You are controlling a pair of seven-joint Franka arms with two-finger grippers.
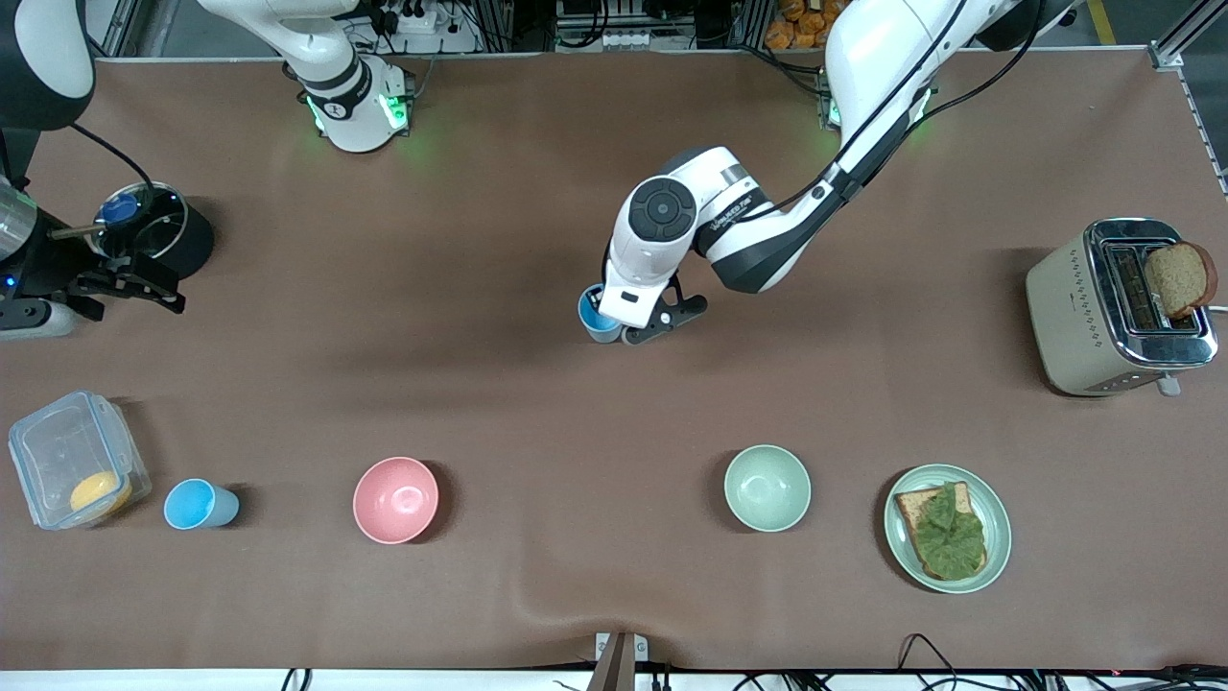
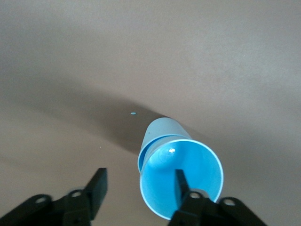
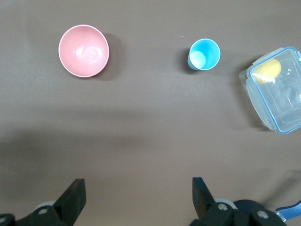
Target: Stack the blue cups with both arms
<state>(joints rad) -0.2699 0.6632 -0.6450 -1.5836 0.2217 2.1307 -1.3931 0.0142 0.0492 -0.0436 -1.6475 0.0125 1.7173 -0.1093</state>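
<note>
Two nested blue cups [image 1: 594, 314] stand mid-table, partly hidden under my left gripper [image 1: 625, 322]. In the left wrist view the nested cups [image 2: 181, 181] lean a little. My left gripper [image 2: 139, 175] is open, with one finger [image 2: 179, 182] inside the top cup's mouth and the other finger out over bare table. A single blue cup [image 1: 197, 504] stands upright near the front camera at the right arm's end, and it also shows in the right wrist view [image 3: 203, 54]. My right gripper [image 1: 129, 286] is open and empty [image 3: 137, 181], up over the table beside a black pot.
A pink bowl [image 1: 395, 499] and a green bowl [image 1: 767, 488] sit in the near row. A plate with bread and lettuce [image 1: 998, 537], a toaster [image 1: 1074, 317], a clear lidded box [image 1: 58, 446] and a black pot with a glass lid [image 1: 187, 240] stand around the edges.
</note>
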